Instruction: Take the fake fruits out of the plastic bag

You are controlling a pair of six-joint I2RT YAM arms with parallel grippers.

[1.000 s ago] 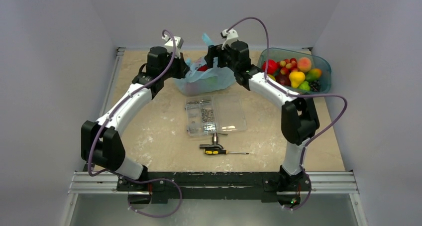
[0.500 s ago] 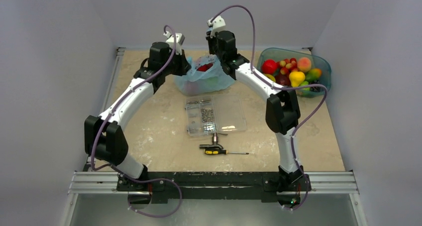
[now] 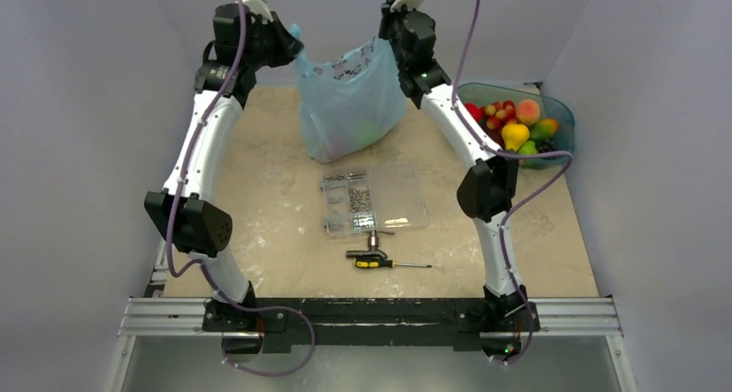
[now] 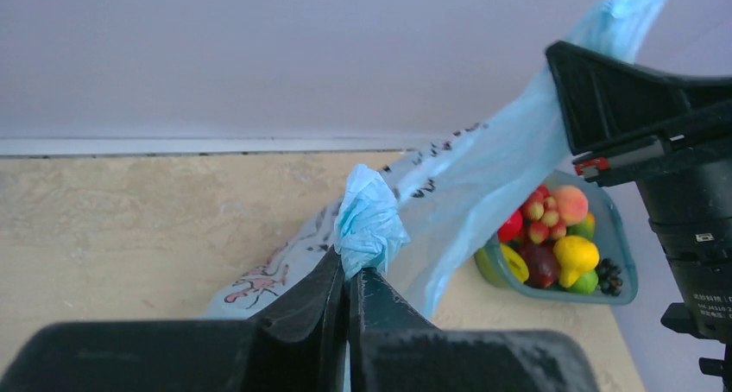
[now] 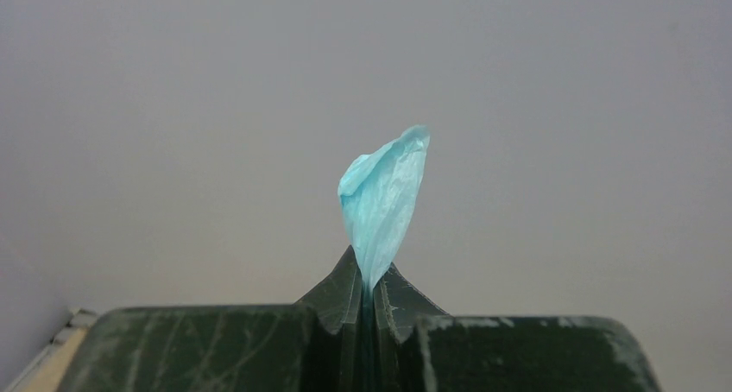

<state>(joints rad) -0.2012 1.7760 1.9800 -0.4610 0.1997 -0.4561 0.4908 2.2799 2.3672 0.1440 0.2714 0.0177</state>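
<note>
Claws pinched tight: left claw [image 4: 348,275] + right claw [image 5: 369,293] ea. grip plastic bag [image 3: 350,107] top.

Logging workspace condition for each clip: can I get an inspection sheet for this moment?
Surface: beige mottled tabletop.
Job's things: plastic bag hangs stretched between both grippers; fake fruits show only as faint tints through its lower part.
Clutter: compartment box of screws, screwdriver, teal tub of fruit at far right.
Grippers: left gripper shut on one bag handle; right gripper shut on the other.
Cables: purple cables loop along both arms.
Surroundings: grey walls on three sides; metal rail at near edge.
</note>
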